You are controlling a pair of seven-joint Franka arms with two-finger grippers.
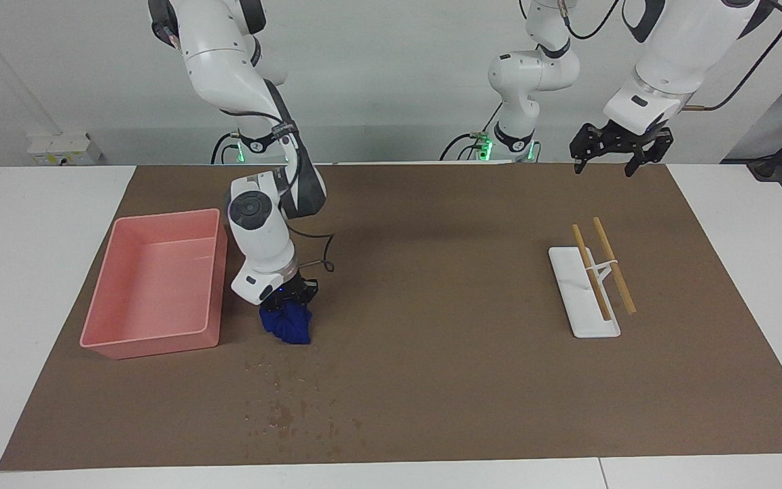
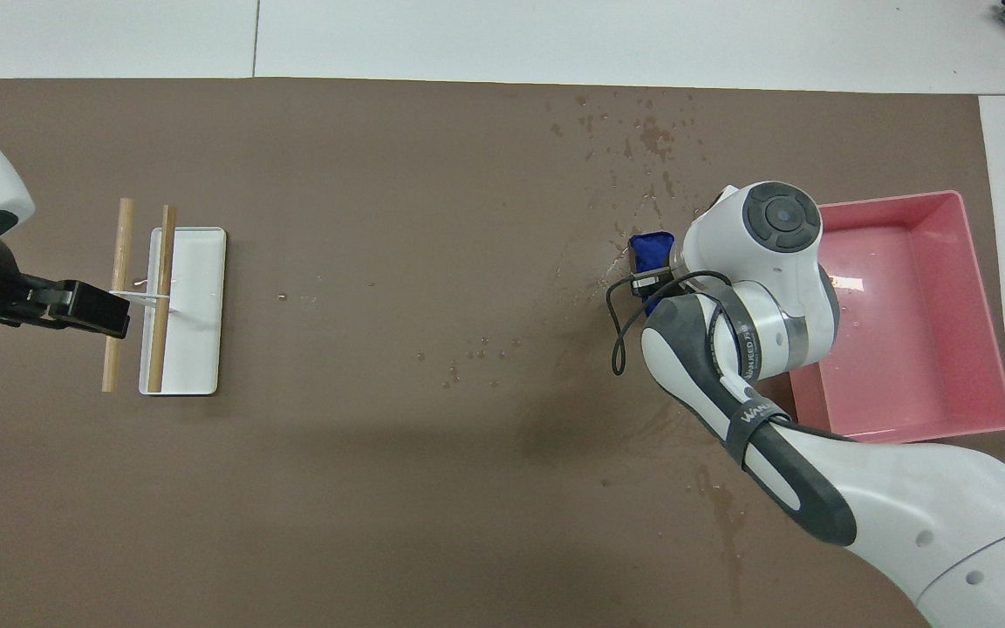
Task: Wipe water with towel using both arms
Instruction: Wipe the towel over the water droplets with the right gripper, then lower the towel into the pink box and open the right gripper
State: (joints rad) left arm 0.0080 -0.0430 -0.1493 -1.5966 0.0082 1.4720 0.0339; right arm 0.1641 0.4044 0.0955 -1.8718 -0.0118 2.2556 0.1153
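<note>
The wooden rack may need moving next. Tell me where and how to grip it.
Grip the flat white base plate by its long edges, coming straight down at the end farther from the robots. The two wooden rods run along one long side on a thin white stand and look loose.

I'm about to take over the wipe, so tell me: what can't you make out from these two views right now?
- Right gripper: overhead, hidden under its own arm; facing, fingertips buried in the blue towel.
- Towel: overhead, only a corner shows past the arm.
- Towel's contact with the mat: unclear in both views.
- Left gripper: overhead, partly cut off by the edge.
</note>
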